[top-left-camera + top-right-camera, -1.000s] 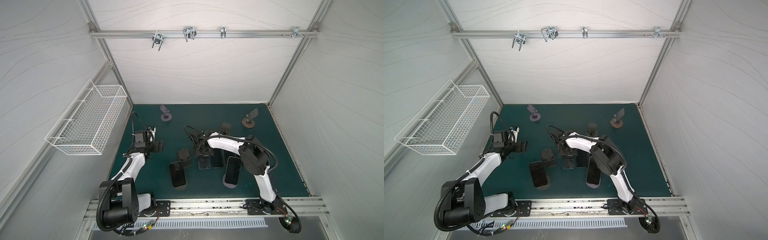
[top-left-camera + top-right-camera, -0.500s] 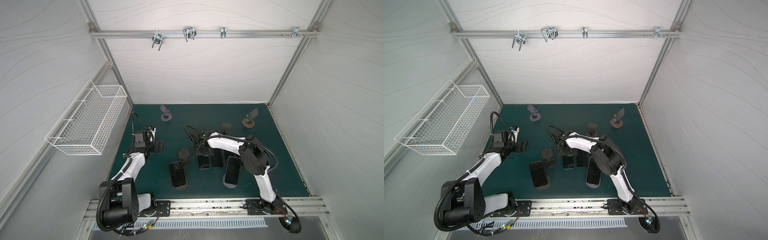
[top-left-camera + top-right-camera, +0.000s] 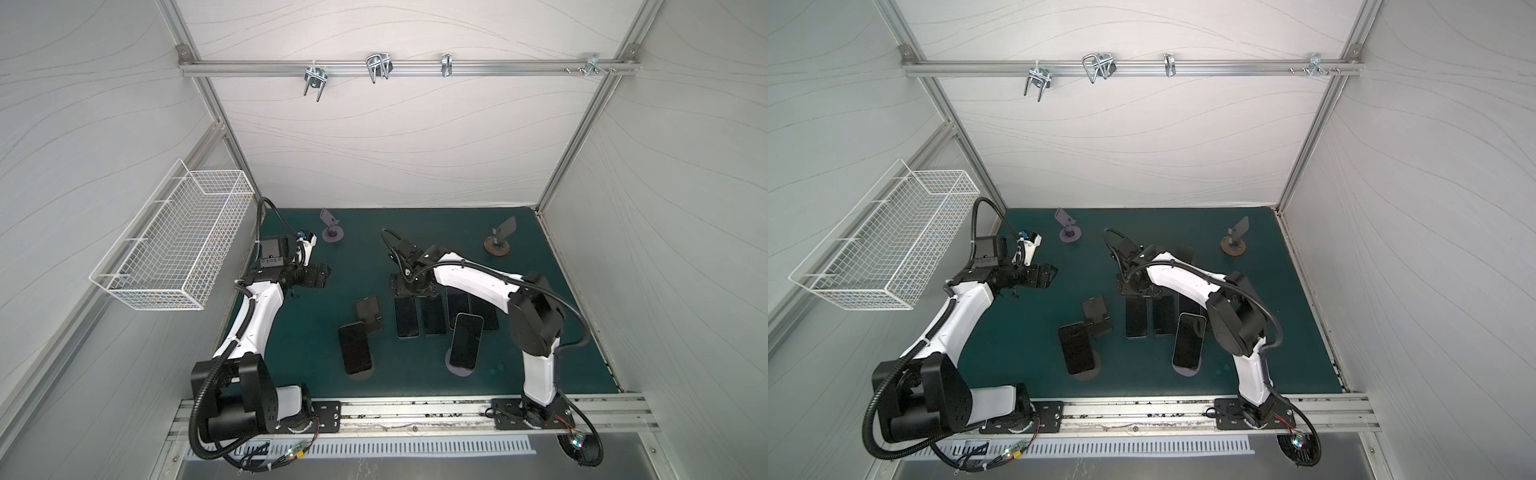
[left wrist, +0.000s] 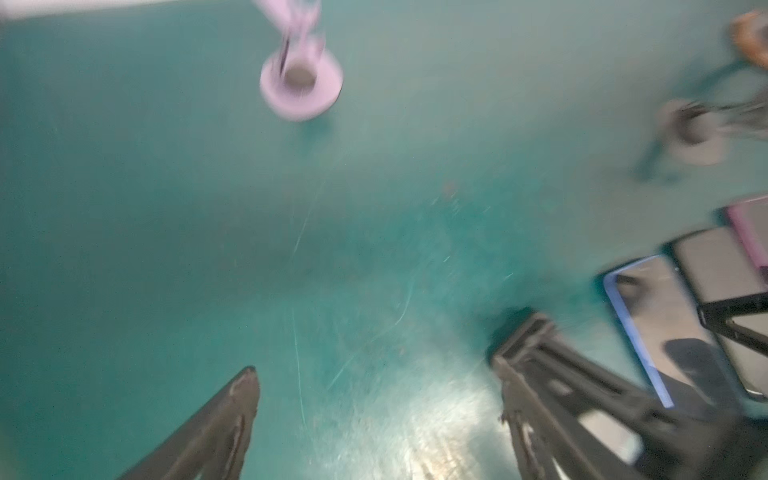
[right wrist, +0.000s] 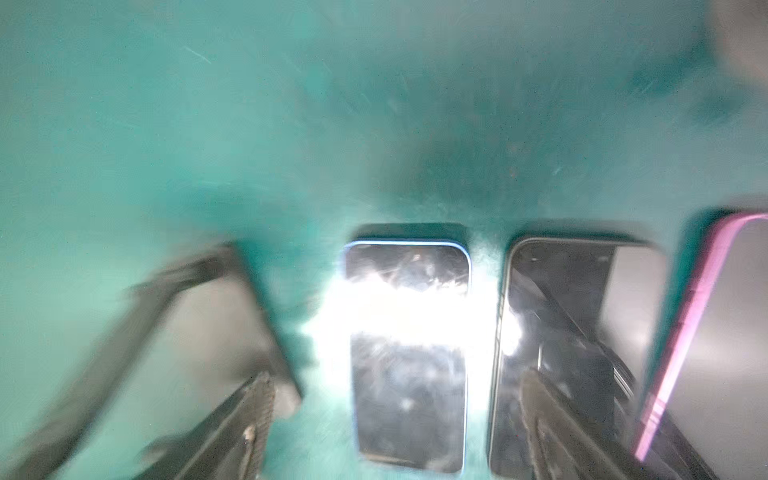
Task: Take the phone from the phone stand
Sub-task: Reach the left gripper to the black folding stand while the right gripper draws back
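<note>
Two dark phones lean on round-based phone stands at the front, one (image 3: 354, 348) left of centre and one (image 3: 466, 340) right of centre. Several more phones lie flat in a row on the green mat (image 3: 299, 332). My right gripper (image 3: 409, 293) hovers low over the far end of the leftmost flat one, a blue-edged phone (image 5: 409, 353). It is open, with a finger (image 5: 249, 415) on each side of that phone and apart from it. My left gripper (image 3: 323, 276) hangs open and empty over bare mat at the left.
An empty black stand (image 3: 369, 311) is beside the left phone on its stand. An empty purple stand (image 3: 332, 228) and a brown-based one (image 3: 500, 239) are at the back. A pink-edged phone (image 5: 706, 332) lies in the row. A wire basket (image 3: 178, 245) hangs on the left wall.
The right gripper's jaws have spread wider over the blue-edged phone, which lies flat on the mat. The left arm has moved a little toward the back.
</note>
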Available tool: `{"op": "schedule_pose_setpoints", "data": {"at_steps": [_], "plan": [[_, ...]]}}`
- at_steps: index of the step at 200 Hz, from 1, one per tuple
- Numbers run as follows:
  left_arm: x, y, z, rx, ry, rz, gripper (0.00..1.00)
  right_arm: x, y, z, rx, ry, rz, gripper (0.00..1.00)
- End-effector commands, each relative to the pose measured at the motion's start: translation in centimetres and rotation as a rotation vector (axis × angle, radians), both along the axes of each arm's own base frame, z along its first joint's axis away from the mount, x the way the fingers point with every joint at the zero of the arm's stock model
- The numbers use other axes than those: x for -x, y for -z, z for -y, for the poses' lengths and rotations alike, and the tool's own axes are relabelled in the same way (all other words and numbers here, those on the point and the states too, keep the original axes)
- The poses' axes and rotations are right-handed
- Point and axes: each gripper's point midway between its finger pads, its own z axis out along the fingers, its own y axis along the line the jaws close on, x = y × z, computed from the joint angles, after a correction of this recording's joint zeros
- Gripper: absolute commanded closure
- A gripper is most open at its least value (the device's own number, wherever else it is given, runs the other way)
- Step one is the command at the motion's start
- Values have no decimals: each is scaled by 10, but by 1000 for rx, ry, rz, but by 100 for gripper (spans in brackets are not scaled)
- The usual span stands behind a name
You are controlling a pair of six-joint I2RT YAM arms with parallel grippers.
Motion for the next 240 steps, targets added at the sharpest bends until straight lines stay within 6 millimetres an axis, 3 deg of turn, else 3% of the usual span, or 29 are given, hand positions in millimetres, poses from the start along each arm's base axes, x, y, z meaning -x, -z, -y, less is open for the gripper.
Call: {"op": "schedule_pose_setpoints", "data": {"at_steps": [1,39,71,112,172,240], "plan": [[22,-18,22,58,137,-50,8,1,-39,15,-54,4,52,4],[47,-47,58,105,321,-84,8,-1,-79,48,-78,-29,226,1],[65,-43,94,53,455,-140,11,-2,-101,74,-66,-31,372,1],[79,-40,130,121,590,-175,14,5,-121,92,-115,-24,494,1],[79,-12,147,64,661,-309,25,17,-138,114,-178,-6,634,1],[90,18,161,77,766,-415,37,21,-138,135,-142,33,695,1]]}}
